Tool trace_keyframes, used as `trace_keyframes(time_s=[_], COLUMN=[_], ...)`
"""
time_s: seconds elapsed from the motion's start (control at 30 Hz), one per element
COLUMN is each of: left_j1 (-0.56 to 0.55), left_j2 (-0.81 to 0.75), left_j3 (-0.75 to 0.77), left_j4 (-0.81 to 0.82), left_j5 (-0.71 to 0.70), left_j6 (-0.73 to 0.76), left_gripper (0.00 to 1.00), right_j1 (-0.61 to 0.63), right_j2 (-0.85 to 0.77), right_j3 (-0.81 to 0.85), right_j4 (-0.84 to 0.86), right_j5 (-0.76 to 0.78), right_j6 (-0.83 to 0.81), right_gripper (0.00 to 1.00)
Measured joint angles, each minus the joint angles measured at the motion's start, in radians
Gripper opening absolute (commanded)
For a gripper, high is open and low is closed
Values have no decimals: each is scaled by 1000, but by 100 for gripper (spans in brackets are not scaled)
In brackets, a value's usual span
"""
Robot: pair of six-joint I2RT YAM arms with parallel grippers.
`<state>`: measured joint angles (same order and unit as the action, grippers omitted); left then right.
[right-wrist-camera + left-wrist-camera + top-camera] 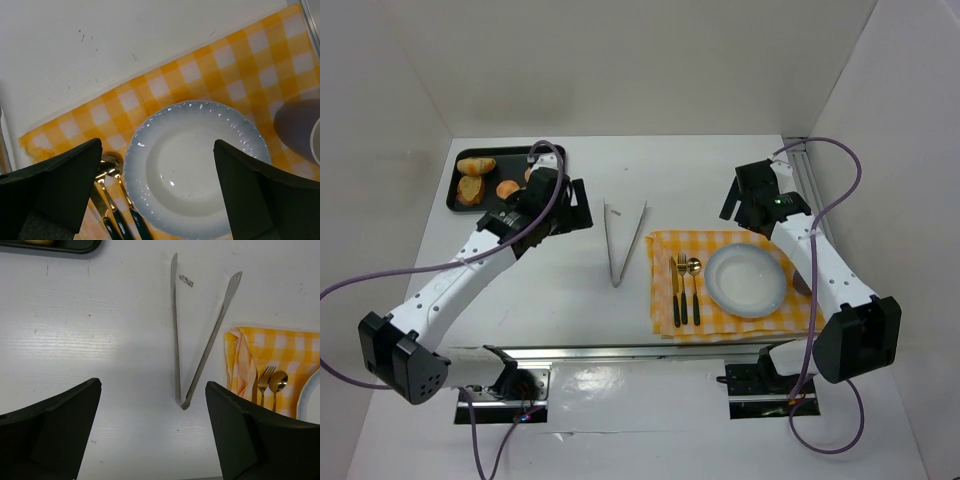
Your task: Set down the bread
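Observation:
Several bread pieces (472, 186) lie on a black tray (510, 150) at the back left. Metal tongs (620, 242) lie open on the table between the arms; in the left wrist view the tongs (176, 340) lie ahead of the fingers. A white plate (747, 280) sits on a yellow checked cloth (665, 305). My left gripper (565, 205) is open and empty, beside the tray's right end, and over bare table in its own view (153, 385). My right gripper (745, 205) is open and empty, above the plate (195, 170) in its own view (157, 144).
A fork, spoon (693, 268) and knife lie on the cloth left of the plate, and show in the left wrist view (277, 382). The tray's edge (50, 246) shows at the top left there. A grey rounded object (316, 140) is cut off at the right edge.

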<state>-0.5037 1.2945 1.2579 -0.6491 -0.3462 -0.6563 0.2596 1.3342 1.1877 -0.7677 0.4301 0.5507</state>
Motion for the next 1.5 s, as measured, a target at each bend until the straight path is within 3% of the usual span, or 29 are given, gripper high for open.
trace_keyframes(time_s=[0.27,0.67,0.97,1.13,1.43,1.5], left_j1=[-81,-305,-301,-278,-178,-162], left_j2=[-37,203,444,499,654,681], left_j3=[-36,-58,-56,-49,105,122], left_j4=[53,53,52,75,143,153], left_j5=[-40,-55,-75,-55,-22,-18], left_j6=[48,17,-61,-82,-77,-74], left_gripper=[97,99,99,99,97,92], right_j1=[0,0,0,0,0,0], right_j2=[-4,-94,-103,-103,-109,-109], right_j3=[-6,-50,-51,-57,-76,-81], right_j4=[6,16,27,37,48,49], right_j5=[-18,-48,-83,-103,-109,-111], right_j6=[3,3,2,2,2,2], right_gripper=[100,100,100,100,100,100])
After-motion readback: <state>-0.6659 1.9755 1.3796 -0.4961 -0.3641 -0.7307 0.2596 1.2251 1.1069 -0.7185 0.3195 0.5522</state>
